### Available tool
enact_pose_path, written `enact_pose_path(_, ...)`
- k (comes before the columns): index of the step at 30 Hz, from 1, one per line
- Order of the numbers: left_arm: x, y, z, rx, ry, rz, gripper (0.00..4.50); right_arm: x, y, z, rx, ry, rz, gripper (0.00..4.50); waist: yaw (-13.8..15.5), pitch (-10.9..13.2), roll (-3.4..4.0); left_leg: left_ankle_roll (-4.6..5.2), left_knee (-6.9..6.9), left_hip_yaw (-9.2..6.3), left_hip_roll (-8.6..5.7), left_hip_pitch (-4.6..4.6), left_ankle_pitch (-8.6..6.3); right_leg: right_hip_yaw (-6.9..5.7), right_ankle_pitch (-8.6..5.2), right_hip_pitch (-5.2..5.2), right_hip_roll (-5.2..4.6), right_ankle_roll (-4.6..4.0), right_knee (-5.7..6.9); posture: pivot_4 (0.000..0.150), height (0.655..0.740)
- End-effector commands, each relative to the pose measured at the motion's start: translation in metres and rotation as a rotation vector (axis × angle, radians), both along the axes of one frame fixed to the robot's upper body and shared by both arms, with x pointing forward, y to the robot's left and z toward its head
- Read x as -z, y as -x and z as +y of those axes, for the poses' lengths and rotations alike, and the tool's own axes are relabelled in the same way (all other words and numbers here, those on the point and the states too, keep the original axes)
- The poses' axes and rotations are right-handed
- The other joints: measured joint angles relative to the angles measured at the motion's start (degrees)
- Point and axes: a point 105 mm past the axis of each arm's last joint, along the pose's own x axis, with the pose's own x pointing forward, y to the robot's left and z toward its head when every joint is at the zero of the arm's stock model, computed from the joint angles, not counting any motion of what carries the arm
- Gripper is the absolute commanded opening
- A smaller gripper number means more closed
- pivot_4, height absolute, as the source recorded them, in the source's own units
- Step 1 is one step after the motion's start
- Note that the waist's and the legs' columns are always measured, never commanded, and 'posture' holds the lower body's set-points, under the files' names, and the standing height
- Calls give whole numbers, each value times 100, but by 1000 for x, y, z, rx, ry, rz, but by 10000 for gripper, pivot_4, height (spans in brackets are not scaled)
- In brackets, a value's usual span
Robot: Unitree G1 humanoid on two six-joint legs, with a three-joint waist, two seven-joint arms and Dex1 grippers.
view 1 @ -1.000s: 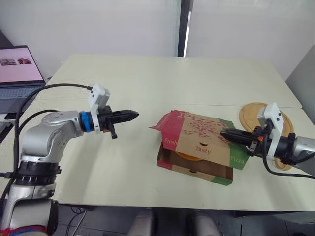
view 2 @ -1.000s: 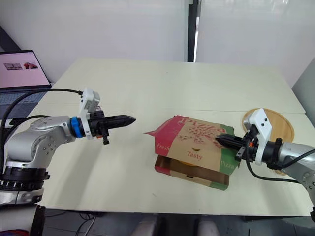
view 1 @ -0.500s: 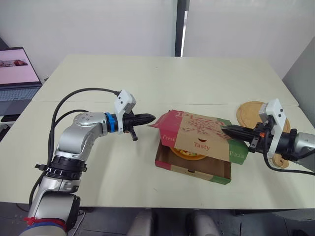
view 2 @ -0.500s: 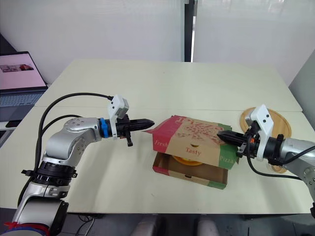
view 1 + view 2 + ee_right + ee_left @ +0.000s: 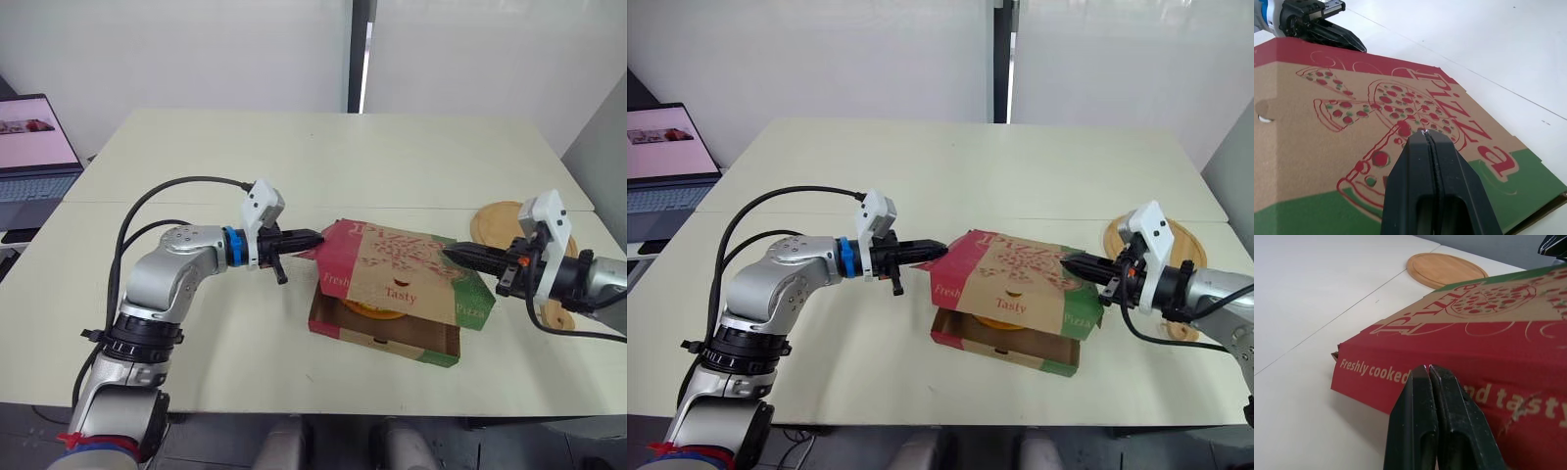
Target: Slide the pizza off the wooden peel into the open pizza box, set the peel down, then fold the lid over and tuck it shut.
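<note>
Pizza [image 5: 375,308] lies in the box [image 5: 387,340], in the middle of the table [image 5: 294,157], a bit to the right. A strip of it peeks out at the near side, under the lid [image 5: 397,274].

The lid is folded over the box but not flat. It sits tilted, with its near edge lifted off the box. It is brown with a pizza drawing and red words on top. It has a red flap [image 5: 1459,367] on its left side and a green flap [image 5: 477,305] on its right side.

The left gripper [image 5: 312,238] comes in from the left, lying level. Its two black fingers [image 5: 1420,431] are pressed together with nothing between them. The tip is right at the red flap and looks to touch it.

The right gripper [image 5: 453,255] comes in from the right. Its fingers [image 5: 1449,196] are pressed together too and hold nothing. The tip is over the right part of the lid, by the pizza drawing. I cannot tell if it pushes down.

The round wooden peel [image 5: 502,225] lies flat on the table, right of the box and apart from it. The right arm covers part of it.

A laptop [image 5: 34,147] stands open far off to the left, past the table edge.
</note>
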Motion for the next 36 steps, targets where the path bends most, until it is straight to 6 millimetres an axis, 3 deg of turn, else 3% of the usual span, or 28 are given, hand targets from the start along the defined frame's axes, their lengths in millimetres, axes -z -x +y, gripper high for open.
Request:
enact_pose_path(1,-15,2,-2,10,20,-50,466,-10,-1,1,-2,3,-54,0,0,0,0,0,0,0,0,0,0,0,0,0,0,0,0,1500,7281)
enact_pose_path(11,-27,-5,20,-41,18,-134,466,-8,-2,3,-9,5,-54,0,-1,0,0,-1,0,0,0,0,0,0,0,-1,0,0,2,1500,7281)
enact_pose_path(14,-38,-14,38,-66,-44,-250,466,-8,-2,4,-14,8,-55,0,0,0,0,-1,0,0,0,0,1,0,0,-1,0,0,2,1500,7281)
enact_pose_path(17,-31,-20,57,-39,-220,-345,6404,-8,-2,4,-15,10,-55,0,-17,0,1,-2,-2,3,0,1,1,1,0,-6,1,0,4,1500,7281)
enact_pose_path(19,-19,-21,67,2,-326,-383,12754,-8,-2,4,-16,8,-54,0,-12,-1,2,-2,-3,5,-1,1,1,2,0,-10,0,0,6,1500,7281)
enact_pose_path(25,-9,-19,42,95,-304,-436,31216,-8,-2,4,-20,9,-55,0,59,4,-6,0,5,3,-7,-10,0,-4,1,-9,-11,1,3,1500,7281)
enact_pose_path(35,-6,-12,19,90,-205,-463,31216,-9,-3,5,-19,9,-58,0,-26,4,-6,0,3,5,-6,-8,0,-2,1,-20,-8,1,18,1500,7281)
enact_pose_path(36,-6,-10,17,94,-199,-463,29465,-9,-3,5,-20,8,-59,0,-26,4,-6,0,3,5,-6,-8,0,-2,1,-20,-7,1,19,1500,7281)
